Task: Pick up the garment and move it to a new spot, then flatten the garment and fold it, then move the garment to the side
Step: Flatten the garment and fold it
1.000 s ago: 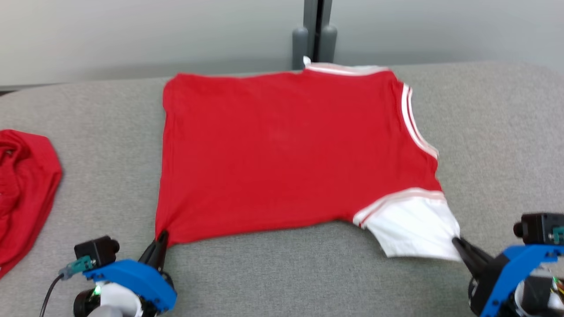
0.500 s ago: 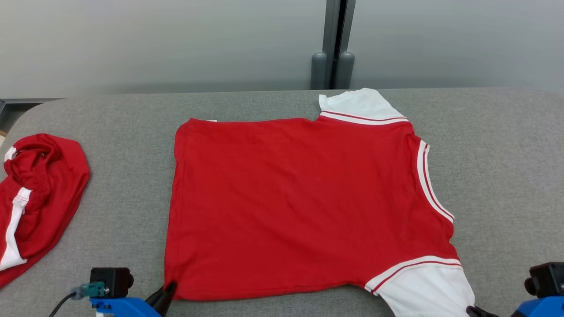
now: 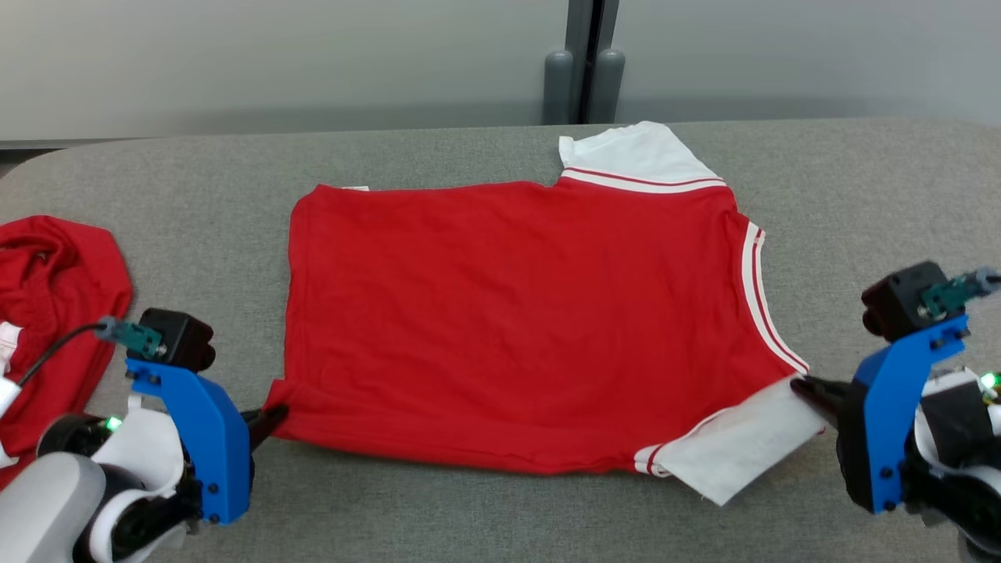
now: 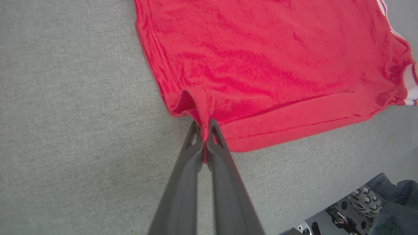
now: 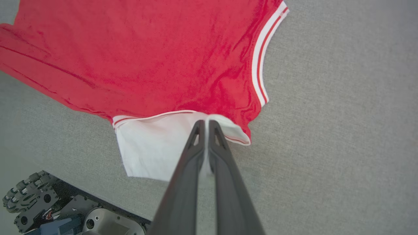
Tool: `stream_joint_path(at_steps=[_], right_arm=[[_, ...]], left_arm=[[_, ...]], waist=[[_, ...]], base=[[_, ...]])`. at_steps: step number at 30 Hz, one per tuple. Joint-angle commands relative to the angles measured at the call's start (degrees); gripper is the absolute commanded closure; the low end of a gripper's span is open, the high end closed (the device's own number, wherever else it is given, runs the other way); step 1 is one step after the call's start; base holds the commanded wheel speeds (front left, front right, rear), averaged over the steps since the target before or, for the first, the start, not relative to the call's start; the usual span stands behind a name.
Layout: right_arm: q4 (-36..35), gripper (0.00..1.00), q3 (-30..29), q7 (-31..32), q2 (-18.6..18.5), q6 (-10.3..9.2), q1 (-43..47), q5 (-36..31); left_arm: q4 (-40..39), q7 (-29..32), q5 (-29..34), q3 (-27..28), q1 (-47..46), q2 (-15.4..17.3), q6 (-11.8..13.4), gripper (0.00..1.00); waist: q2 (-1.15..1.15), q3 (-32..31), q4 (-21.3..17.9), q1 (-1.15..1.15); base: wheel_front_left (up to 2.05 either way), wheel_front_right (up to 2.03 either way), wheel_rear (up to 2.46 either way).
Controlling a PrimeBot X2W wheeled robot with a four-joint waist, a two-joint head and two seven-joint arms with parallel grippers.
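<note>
A red fabric T-shirt with white sleeves (red-striped cuffs) lies spread on the grey cloth table. Neckline to the right; near corners puckered.

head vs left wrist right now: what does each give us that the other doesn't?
Head view adds: right gripper shut on the near white sleeve, the far white sleeve, and a second red garment at far left. Left wrist view adds: close detail of the hem corner bunched in the shut jaws, plus the robot's wheeled base. Shared: red shirt spread on the grey table, left gripper clamping its corner.
</note>
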Motion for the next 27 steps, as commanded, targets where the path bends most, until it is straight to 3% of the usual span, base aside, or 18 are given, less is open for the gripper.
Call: stream_joint_path(at_steps=[1, 12, 27], right_arm=[[1.13, 1.00, 0.41, -0.41, -0.32, 0.03, -2.54, 1.07], [14.96, 1.00, 5.35, -8.87, -2.80, 0.03, -20.37, 4.86], [25.81, 1.00, 11.45, -21.44, -5.93, 0.03, -30.54, 6.86]], left_arm=[[0.11, 0.95, 0.41, 0.19, -2.18, 0.60, -0.27, 1.00], [4.20, 5.60, -4.56, 1.62, -8.69, -2.28, 0.11, 1.00], [12.04, 6.00, -4.41, 2.62, -14.38, -5.02, 4.30, 1.00]], waist=[[0.00, 0.72, -0.43, -0.01], [0.00, 4.48, -1.24, -0.01], [0.00, 9.14, -1.03, -0.01]], base=[[0.00, 0.00, 0.00], [0.00, 0.00, 0.00], [0.00, 0.00, 0.00]])
